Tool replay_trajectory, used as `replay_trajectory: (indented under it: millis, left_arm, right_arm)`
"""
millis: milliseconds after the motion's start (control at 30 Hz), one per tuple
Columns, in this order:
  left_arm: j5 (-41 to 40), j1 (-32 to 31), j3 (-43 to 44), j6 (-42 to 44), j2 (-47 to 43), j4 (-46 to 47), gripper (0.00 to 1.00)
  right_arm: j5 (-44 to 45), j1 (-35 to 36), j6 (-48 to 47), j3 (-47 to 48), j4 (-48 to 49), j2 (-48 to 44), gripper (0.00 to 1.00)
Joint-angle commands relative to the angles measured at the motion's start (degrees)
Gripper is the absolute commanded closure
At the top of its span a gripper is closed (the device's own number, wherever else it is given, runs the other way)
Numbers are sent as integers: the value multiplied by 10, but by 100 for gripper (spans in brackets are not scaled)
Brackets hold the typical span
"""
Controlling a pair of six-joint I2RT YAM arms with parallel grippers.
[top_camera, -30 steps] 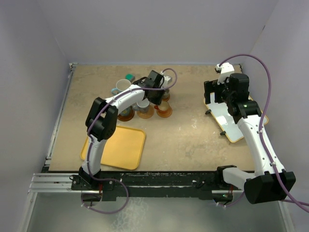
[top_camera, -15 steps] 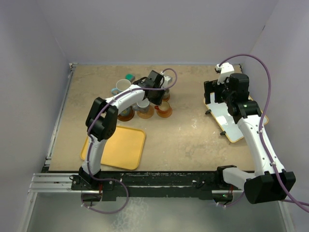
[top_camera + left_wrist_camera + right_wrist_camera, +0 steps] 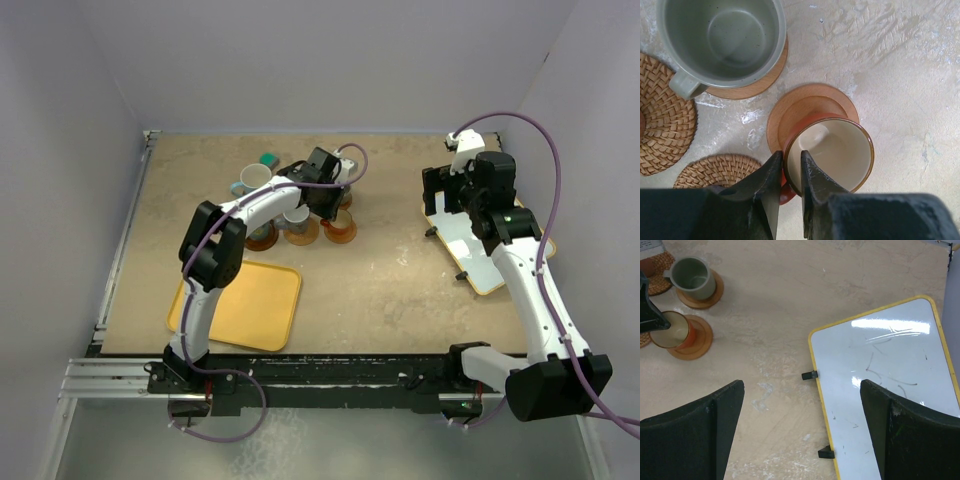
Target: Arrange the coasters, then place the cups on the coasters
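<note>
Cup (image 3: pixel 836 144) (orange) on coaster (image 3: pixel 805 97), left tool (image 3: pixel 790 155) loosening

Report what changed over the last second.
Nothing visibly moved. The left gripper stays astride the rim of the orange cup, which sits on its coaster; the right gripper stays open over the edge of the whiteboard.

No word, label, brand or number can be read in any view. The whiteboard (image 3: pixel 890 370) carries only faint pen strokes that form no legible letters.
</note>
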Motion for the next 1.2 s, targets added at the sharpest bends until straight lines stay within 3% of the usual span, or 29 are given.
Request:
replay_trajectory:
  millis: [0,533,867,1033,1167]
  left_arm:
    - [11,1,25,-9,-7,8,81]
    - [-4,2,54,26,-51,-9,60]
    - [-13,11,70,102,-121,-28,43]
    - [-74,33,24,145,-199,-11,38]
    - [-140,62,-88,164,-311,71,24]
  right_arm:
    - [-6,-2,-6,5,12,2,0]
    - [1,-2,-12,7,10,3,0]
    - [2,-2,-15,10,8,5,0]
    - [-13,-2,-25,24,-10,21,0]
    - [-26,-2,-34,41,-33,39,0]
